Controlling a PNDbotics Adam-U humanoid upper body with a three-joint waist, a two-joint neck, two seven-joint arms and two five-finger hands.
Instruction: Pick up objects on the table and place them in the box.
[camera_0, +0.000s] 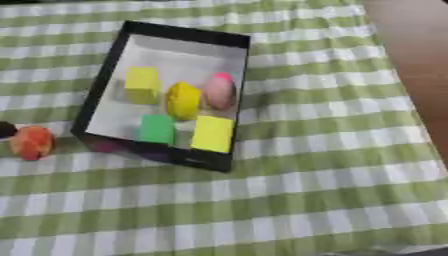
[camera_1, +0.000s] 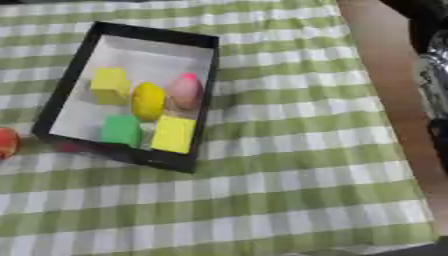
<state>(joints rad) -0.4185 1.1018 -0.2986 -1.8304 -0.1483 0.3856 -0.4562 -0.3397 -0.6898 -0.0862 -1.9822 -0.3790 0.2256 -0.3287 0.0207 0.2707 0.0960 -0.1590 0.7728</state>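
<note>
A black-rimmed box (camera_0: 108, 75) with a pale floor lies on the green and white checked cloth. Inside it are a yellow block (camera_0: 143, 85), a yellow rounded piece (camera_0: 183, 100), a pink rounded piece (camera_0: 220, 91), a green block (camera_0: 157, 128) and another yellow block (camera_0: 213, 133). To the box's left, on the cloth, lies an orange-red round thing (camera_0: 32, 142). A dark and silver part of the right arm (camera_1: 430, 55) shows at the right edge of the right eye view. A dark fingertip of the left hand shows at the left edge of the left eye view.
The checked cloth (camera_0: 306, 175) covers the table in front of and to the right of the box. A brown surface (camera_0: 420, 55) runs along the right side beyond the cloth's edge.
</note>
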